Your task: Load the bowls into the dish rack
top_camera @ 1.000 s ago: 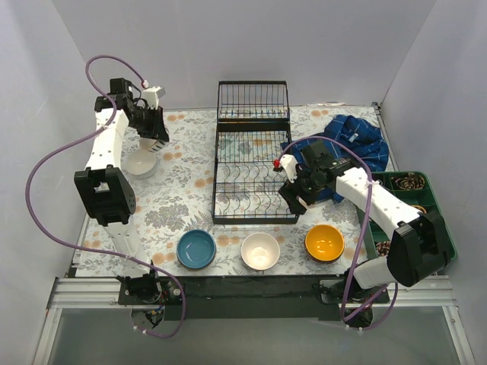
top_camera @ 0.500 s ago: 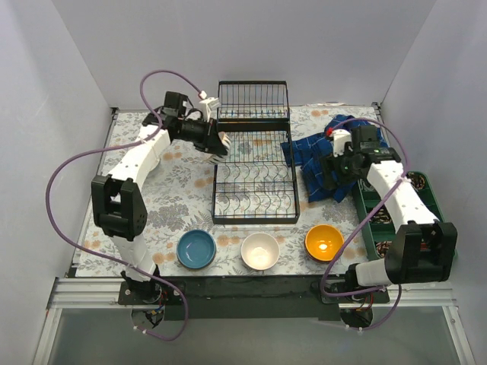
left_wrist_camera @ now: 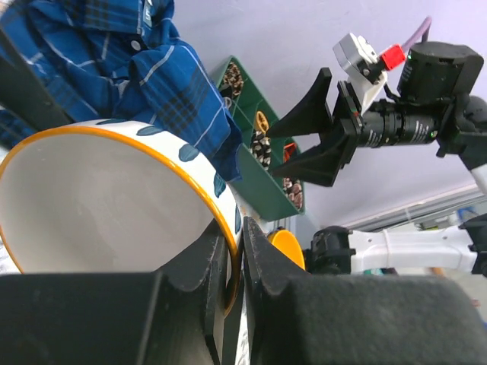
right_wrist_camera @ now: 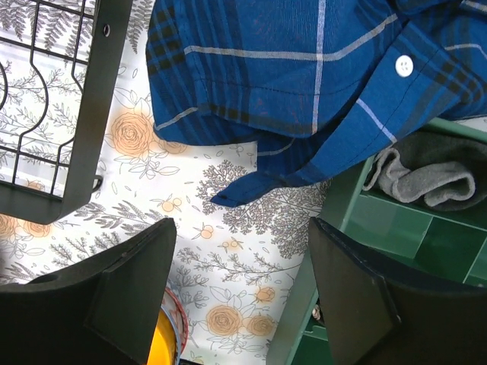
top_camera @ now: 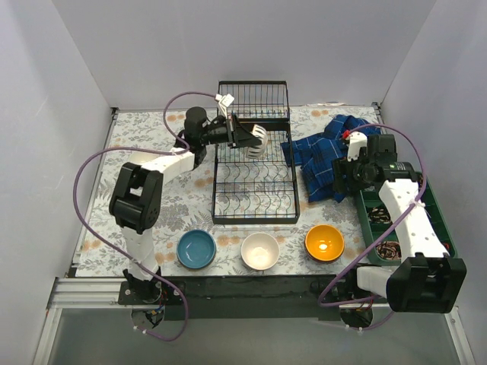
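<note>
At the overhead frame's bottom, a blue bowl (top_camera: 196, 249), a white bowl (top_camera: 260, 251) and an orange bowl (top_camera: 324, 242) sit on the flowered bench (top_camera: 167, 205). Above them lies the dish rack (top_camera: 255, 182), its long axis running up the frame. My left hand (left_wrist_camera: 234, 258) pinches the rim of a patterned bowl (left_wrist_camera: 106, 198), tilted over the rack's upper tines, so lowering it looks next. My right hand (right_wrist_camera: 236, 289) hangs open at right, by the blue shirt (right_wrist_camera: 304, 68). Plain walls (top_camera: 152, 53) stand behind.

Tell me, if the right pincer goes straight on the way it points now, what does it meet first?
Probably the floral tablecloth, between the blue shirt and the green tray: the right pincer, open, frames that patch. Depth is unclear.
</note>
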You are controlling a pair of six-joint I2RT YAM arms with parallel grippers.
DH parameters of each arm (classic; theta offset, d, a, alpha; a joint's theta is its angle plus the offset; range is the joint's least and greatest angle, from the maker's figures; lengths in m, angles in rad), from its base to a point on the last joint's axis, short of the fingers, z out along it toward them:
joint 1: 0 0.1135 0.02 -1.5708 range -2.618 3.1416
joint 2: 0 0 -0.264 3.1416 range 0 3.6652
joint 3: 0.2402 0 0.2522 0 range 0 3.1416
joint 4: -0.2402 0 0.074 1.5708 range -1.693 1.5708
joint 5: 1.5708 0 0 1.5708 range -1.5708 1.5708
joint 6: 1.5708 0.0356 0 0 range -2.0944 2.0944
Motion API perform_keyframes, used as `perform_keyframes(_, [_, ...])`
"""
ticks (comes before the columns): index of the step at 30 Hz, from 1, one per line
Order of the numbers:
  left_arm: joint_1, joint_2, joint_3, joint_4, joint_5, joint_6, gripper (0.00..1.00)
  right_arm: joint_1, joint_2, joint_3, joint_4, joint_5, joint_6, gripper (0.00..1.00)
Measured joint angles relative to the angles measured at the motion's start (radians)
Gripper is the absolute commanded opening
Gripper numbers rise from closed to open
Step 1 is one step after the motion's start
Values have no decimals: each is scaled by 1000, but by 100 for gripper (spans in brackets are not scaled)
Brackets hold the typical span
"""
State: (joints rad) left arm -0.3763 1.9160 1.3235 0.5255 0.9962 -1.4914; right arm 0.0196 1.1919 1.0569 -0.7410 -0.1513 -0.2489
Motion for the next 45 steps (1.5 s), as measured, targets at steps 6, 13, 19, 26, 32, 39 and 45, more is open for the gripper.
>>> perform_keyframes(6, [-79,139,14,176,-44,-145,0,-6,-8,-14,-5,0,10,79])
perform_keyframes(13, [-139,233,40,237,-112,-239,0,-13,-8,-14,-12,6,13,79])
perform_keyframes(19, [-151,285,84,255,-187,-281,0,-38,-13,-14,-18,13,14,79])
perform_keyframes(26, [-165,345,119,239,-275,-330,0,-39,-13,-14,-20,13,14,79])
perform_keyframes(32, [-196,359,119,232,-327,-388,0,-39,-6,-14,-21,13,14,79])
perform_keyframes(39, [-202,364,119,238,-368,-447,0,-39,13,-14,-24,13,13,78])
perform_keyframes(45, [-204,364,98,276,-388,-491,0,-39,32,-14,-27,10,11,79])
